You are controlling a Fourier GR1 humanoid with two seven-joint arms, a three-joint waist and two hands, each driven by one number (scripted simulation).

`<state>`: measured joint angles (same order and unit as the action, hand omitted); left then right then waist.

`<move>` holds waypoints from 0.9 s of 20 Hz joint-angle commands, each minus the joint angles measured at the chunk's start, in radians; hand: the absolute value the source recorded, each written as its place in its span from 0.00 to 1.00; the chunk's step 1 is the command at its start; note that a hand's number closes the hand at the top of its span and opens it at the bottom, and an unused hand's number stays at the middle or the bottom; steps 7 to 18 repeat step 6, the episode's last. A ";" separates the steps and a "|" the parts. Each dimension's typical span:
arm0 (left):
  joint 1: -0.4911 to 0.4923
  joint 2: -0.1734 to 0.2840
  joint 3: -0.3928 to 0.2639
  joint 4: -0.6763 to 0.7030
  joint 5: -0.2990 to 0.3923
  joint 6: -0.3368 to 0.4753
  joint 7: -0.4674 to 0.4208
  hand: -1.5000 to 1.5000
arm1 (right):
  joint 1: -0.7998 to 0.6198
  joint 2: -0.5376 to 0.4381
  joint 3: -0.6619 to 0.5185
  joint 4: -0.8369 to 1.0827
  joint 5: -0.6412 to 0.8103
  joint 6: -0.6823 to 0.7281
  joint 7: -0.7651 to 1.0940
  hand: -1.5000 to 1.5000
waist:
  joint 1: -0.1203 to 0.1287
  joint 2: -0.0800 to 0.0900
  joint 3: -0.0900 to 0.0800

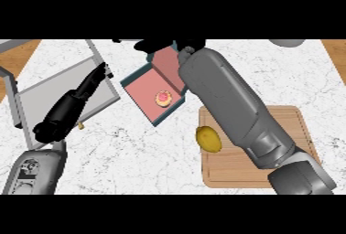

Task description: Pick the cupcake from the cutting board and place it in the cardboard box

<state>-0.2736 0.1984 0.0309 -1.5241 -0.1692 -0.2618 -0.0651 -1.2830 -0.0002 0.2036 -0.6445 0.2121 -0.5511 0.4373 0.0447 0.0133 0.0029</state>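
Note:
The cupcake (pixel 163 98), pink-topped with a pale rim, lies inside the cardboard box (pixel 138 89), which has a pinkish floor and dark teal walls and sits at the counter's middle. My right forearm crosses over the box's right side. My right hand (pixel 162 45) is past the box's far edge, fingers spread and holding nothing, apart from the cupcake. The wooden cutting board (pixel 290 123) lies at the lower right, partly hidden by that arm. My left hand (pixel 64 112) rests open at the left, fingers straight and pointing toward the box.
A yellow fruit (pixel 208 139) lies on the board's left edge. A flat grey tray (pixel 47 93) sits under my left hand. A grey rounded object (pixel 290 43) shows at the top right. The counter top is white marble (pixel 135 155).

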 commanded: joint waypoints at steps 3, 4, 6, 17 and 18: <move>-0.015 -0.004 0.007 0.022 -0.002 0.006 0.003 0.50 | 0.138 0.000 -0.136 -0.034 -0.136 -0.186 -0.223 0.00 | -0.008 0.003 -0.002; 0.037 0.015 0.010 -0.020 -0.010 0.003 -0.005 0.50 | 0.133 0.000 -0.153 -0.048 -0.146 -0.170 -0.229 0.00 | -0.013 -0.005 -0.002; 0.069 0.022 0.015 -0.028 0.013 -0.026 -0.036 0.50 | 0.126 0.000 -0.196 -0.012 -0.149 -0.211 -0.308 0.00 | -0.008 -0.003 -0.003; 0.069 0.022 0.015 -0.028 0.013 -0.026 -0.036 0.50 | 0.126 0.000 -0.196 -0.012 -0.149 -0.211 -0.308 0.00 | -0.008 -0.003 -0.003; 0.069 0.022 0.015 -0.028 0.013 -0.026 -0.036 0.50 | 0.126 0.000 -0.196 -0.012 -0.149 -0.211 -0.308 0.00 | -0.008 -0.003 -0.003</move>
